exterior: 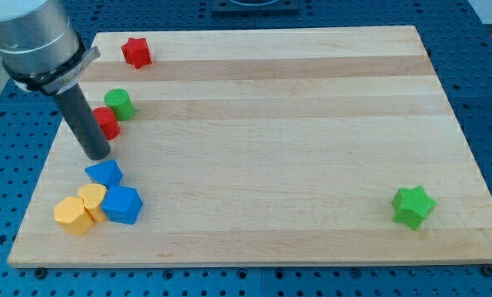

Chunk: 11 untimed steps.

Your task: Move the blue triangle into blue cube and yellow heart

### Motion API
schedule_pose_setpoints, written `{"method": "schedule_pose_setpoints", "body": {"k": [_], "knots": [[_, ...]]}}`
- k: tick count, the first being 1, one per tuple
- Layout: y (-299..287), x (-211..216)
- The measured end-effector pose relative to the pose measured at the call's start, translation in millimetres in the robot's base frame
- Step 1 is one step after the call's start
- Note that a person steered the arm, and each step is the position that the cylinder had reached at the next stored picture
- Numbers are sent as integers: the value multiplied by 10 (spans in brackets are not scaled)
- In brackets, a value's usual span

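Blue triangle sitting against its two targets

The blue triangle is lying flat at twelve o'clock of the touching yellow heart and blue cube, bordering both.

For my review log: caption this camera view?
My tip sits just behind the blue triangle, which adjoins the blue cube and yellow heart.

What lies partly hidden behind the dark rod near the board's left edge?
A red block sits behind the rod, its left part covered, but it can be made out as a cylinder. A green cylinder stands just above it, unobstructed. My tip rests just behind the blue triangle.
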State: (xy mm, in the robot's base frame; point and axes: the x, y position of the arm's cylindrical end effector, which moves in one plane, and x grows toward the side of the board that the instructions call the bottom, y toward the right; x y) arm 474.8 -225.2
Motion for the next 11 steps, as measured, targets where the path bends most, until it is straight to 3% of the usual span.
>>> {"method": "schedule_pose_setpoints", "body": {"k": [6, 7, 11], "knots": [[74, 322], [80, 134], [180, 117]]}}
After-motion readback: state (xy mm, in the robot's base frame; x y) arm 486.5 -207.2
